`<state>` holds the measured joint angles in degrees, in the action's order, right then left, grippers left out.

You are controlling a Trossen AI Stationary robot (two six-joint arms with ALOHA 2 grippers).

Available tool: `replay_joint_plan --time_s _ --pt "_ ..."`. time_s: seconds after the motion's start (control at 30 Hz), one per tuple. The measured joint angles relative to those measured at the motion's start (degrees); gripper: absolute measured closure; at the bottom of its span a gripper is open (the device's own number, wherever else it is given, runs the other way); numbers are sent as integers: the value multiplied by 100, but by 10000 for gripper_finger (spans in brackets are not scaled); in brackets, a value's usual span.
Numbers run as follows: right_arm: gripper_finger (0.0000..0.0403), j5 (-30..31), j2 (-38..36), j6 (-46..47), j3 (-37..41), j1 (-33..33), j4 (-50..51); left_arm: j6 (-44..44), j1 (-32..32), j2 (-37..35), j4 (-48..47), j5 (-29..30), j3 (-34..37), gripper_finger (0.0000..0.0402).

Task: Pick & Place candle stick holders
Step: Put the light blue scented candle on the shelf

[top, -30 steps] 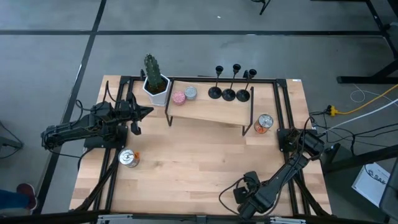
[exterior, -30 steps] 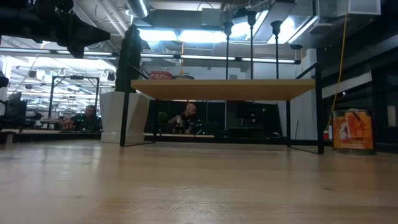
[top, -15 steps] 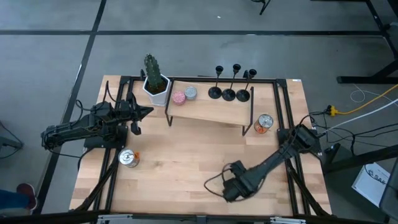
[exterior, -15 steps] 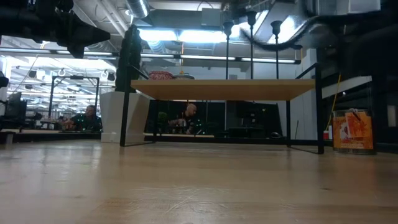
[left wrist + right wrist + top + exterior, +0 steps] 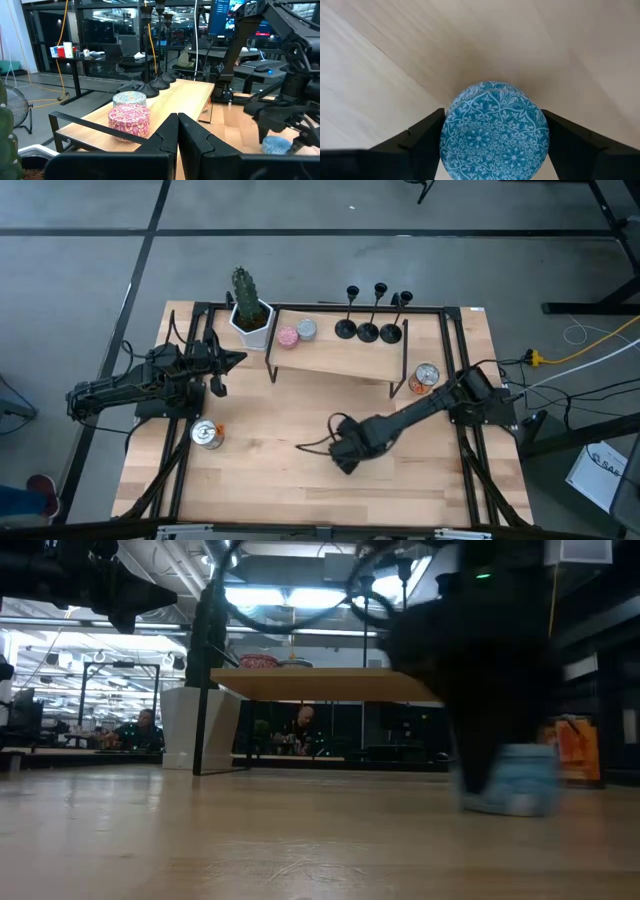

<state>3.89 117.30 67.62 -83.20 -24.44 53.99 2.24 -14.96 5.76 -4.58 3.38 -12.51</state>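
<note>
R gripper (image 5: 343,456) well out front of raised shelf (image 5: 340,360), jaws clamped wide round blue tin (image 5: 494,131), w/ three upright candle stick holders (image 5: 367,330) on shelf's back edge, nearer R arm than L gripper (image 5: 232,360), jaws together, beside shelf's end.

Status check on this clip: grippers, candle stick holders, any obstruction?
Right gripper shut on blue patterned round tin, mid-table. Left gripper shut, empty, waiting at left. Three slim black candle stick holders upright on wooden shelf, untouched. Nothing blocking.

Blue floral-patterned tin (image 5: 494,131); pink tin (image 5: 129,119), perhaps floral too.
</note>
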Motion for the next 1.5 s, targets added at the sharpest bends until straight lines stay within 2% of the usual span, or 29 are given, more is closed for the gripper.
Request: replay_joint_plan --time_s 0.43,0.8,0.9,1.07,1.2,1.37,1.5 --pt "108 352 2 -2327 -433 739 -1224 0 2 0 2 1 0 396" --pt "108 534 -7 -4440 -738 1208 -3006 0 2 0 0 2 2 396" --pt "108 930 -9 -4886 -943 1294 -3312 0 1 0 1 0 1 396" --pt "108 2149 -11 -5146 -1342 1399 -3330 0 1 0 2 0 1 396" --pt "108 2811 -20 -5142 -1563 1514 -3321 0 0 0 2 2 0 396" --pt "108 3258 -20 -4802 -1721 1787 -3071 0 0 0 2 0 0 396" --pt "108 3269 -20 -4273 -1738 2070 -2621 0 2 0 1 0 0 396"
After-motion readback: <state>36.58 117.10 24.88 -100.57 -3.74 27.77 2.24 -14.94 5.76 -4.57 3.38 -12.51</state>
